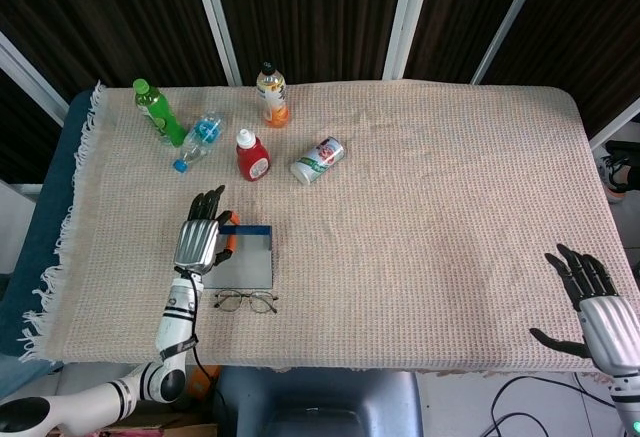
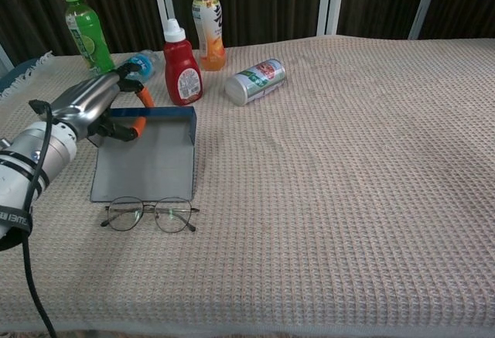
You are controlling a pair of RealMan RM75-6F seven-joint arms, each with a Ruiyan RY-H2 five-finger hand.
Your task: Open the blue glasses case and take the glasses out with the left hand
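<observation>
The blue glasses case (image 1: 250, 255) (image 2: 147, 164) lies open on the cloth, grey inside up, its blue rim on the far side. My left hand (image 1: 200, 244) (image 2: 93, 111) grips the case at its far left corner, orange-tipped fingers curled over the rim. The thin-framed glasses (image 1: 245, 302) (image 2: 149, 214) lie outside the case, flat on the cloth just in front of its near edge, touching no hand. Only the head view shows my right hand (image 1: 597, 307), far off at the table's near right corner, with fingers spread and holding nothing.
Along the back left stand a green bottle (image 1: 158, 112) (image 2: 83, 32), a ketchup bottle (image 1: 252, 155) (image 2: 180, 75) and an orange juice bottle (image 1: 271, 95) (image 2: 209, 29). A water bottle (image 1: 200, 137) (image 2: 138, 63) and a can (image 1: 318, 160) (image 2: 255, 80) lie on their sides.
</observation>
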